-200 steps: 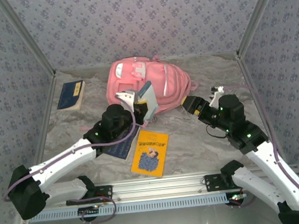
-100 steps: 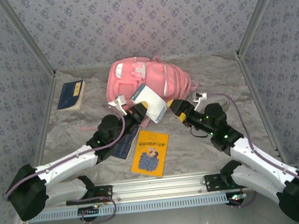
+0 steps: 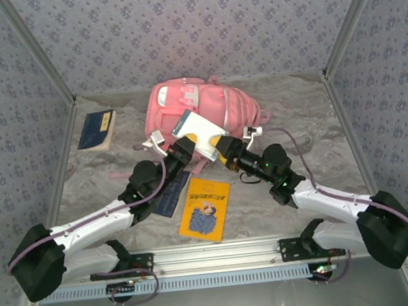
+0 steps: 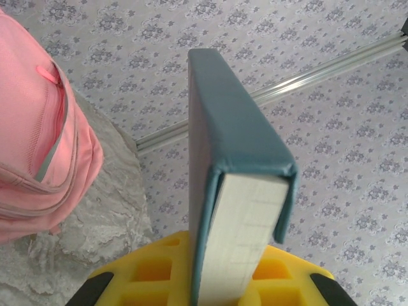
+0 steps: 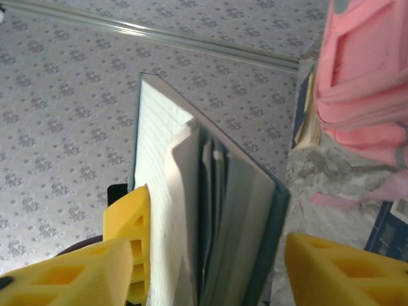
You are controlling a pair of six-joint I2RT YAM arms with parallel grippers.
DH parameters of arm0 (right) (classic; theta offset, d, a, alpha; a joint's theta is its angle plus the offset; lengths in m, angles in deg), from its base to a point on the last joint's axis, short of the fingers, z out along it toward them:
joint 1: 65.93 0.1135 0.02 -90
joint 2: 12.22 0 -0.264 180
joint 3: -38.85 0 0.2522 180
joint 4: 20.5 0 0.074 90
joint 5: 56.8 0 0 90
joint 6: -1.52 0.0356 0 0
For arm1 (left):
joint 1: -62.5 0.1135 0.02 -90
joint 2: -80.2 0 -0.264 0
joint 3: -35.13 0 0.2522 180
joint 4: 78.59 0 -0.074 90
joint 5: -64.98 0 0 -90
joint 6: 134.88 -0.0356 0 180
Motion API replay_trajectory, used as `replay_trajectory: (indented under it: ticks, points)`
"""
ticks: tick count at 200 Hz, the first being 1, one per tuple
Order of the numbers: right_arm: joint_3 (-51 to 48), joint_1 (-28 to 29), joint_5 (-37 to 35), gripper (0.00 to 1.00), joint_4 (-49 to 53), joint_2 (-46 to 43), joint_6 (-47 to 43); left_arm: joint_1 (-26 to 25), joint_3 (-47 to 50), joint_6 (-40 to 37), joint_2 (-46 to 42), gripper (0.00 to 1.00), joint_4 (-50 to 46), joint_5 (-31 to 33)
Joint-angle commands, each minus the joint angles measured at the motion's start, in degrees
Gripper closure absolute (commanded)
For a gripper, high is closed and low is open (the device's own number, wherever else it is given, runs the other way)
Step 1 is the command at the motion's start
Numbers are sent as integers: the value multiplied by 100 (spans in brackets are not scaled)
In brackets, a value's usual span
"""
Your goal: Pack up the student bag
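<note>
Seemingly mid-handover just in front of the flat-lying student bag point(image 3: 217, 102): teal book point(image 3: 197, 130) clamped in left gripper point(image 3: 184, 150), right gripper point(image 3: 223, 148) jaws apart astride it; next, closing right before releasing left.

Left arm point(image 3: 95, 221) extended toward 1 o'clock, left pincer point(image 3: 180, 150) clamped on book point(image 3: 199, 130). Right arm point(image 3: 324, 203) toward 10 o'clock, right pincer point(image 3: 223, 148) jaws apart, straddling it.

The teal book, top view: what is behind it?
The student bag lies behind the teal book; the book covers the bag's near middle part, which cannot be seen.
</note>
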Motion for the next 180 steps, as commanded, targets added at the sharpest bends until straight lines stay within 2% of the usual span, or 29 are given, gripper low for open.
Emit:
replay_trajectory:
  ticks: [1, 46, 70, 79, 87, 102, 113, 135, 155, 180]
  points:
    - [2, 58, -204, 48, -967, 121, 142, 17, -14, 151, -97, 100, 507, 99]
    - [-55, 107, -474, 74, -1080, 107, 132, 19, 26, 243, -126, 100, 436, 134]
    - [-43, 127, -548, 94, -1012, 72, 103, 20, 31, 262, -140, 99, 326, 159]
    - [-33, 126, -548, 100, -933, 46, 67, 23, 22, 239, -166, 94, 213, 180]
    - [-39, 129, -544, 100, -805, -17, 32, 18, -10, 150, -213, 89, 50, 188]
    - [-78, 109, -546, 100, -454, -241, -198, 21, -119, -97, -384, 72, -489, 249]
    - [-107, 20, -593, 100, 17, -496, -375, 24, -276, -404, -516, 60, -983, 266]
    - [-50, -184, -724, 100, 1577, -1183, -942, 35, -800, -1189, -638, 46, -2298, 320]
    - [378, -420, -959, 100, 3719, -1761, -1611, 100, -1517, -2002, -449, 39, -3450, 188]
    - [913, -876, -1479, 100, 5963, -2159, -2265, 219, -2777, -2871, 368, 33, -4902, -131]
